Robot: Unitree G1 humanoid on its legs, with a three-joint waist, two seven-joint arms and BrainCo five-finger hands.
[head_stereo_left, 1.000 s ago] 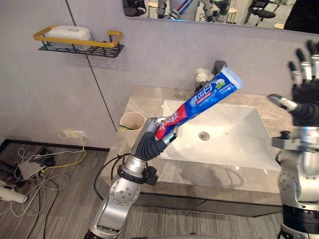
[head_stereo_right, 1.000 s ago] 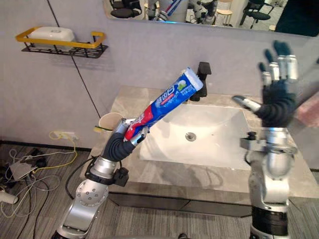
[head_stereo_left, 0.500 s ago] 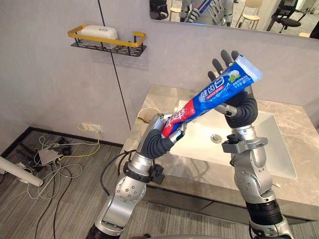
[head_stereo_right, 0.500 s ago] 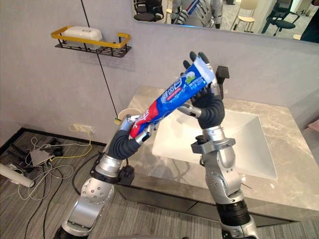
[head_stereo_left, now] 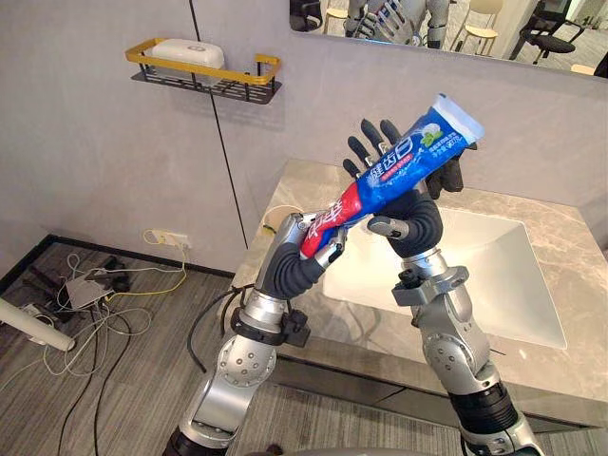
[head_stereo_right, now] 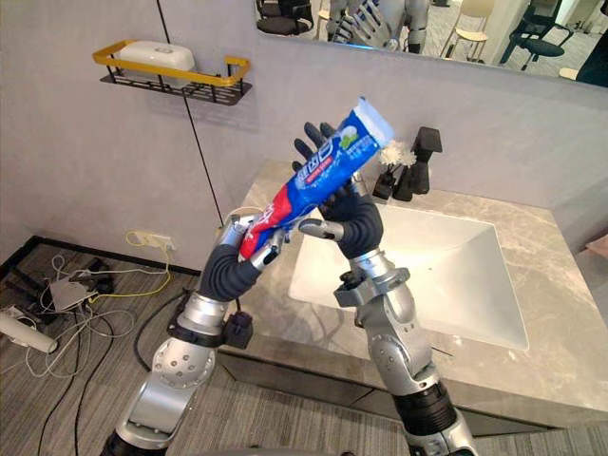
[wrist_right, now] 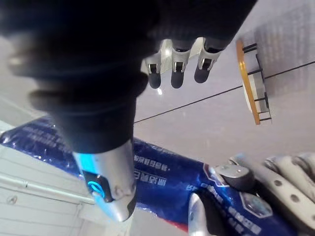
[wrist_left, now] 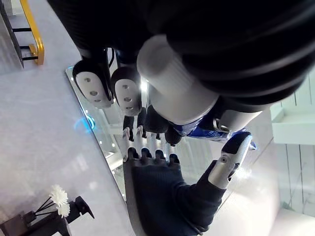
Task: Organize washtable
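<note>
**Toothpaste tube held aloft in left hand; right hand open behind it**

1. Task item. The toothpaste tube [head_stereo_left: 399, 163] is clear of the washtable, at upper centre of the left eye view. It slants from its red lower end at centre frame up to its flat crimped end at upper right.

2. Left hand [head_stereo_left: 296, 237]. At centre frame, its fingers are curled round the tube's red lower end and grip it.

3. Right hand [head_stereo_left: 413, 214]. Just right of centre, raised behind the middle of the tube. Its fingers [head_stereo_left: 369, 142] are straight and spread, pointing up past the tube, and the thumb sticks out below the tube. The right wrist view confirms straight fingers with the tube crossing before the palm. Whether the palm touches the tube cannot be told.

4. Surroundings. A white sink [head_stereo_left: 503, 285] sits in a grey stone countertop [head_stereo_left: 560, 214] at right. A black faucet [head_stereo_right: 425, 152] and white flowers [head_stereo_right: 396, 152] stand at the sink's back edge. A yellow-railed wall shelf [head_stereo_left: 204, 74] at upper left carries a white soap box [head_stereo_left: 186, 49].
</note>
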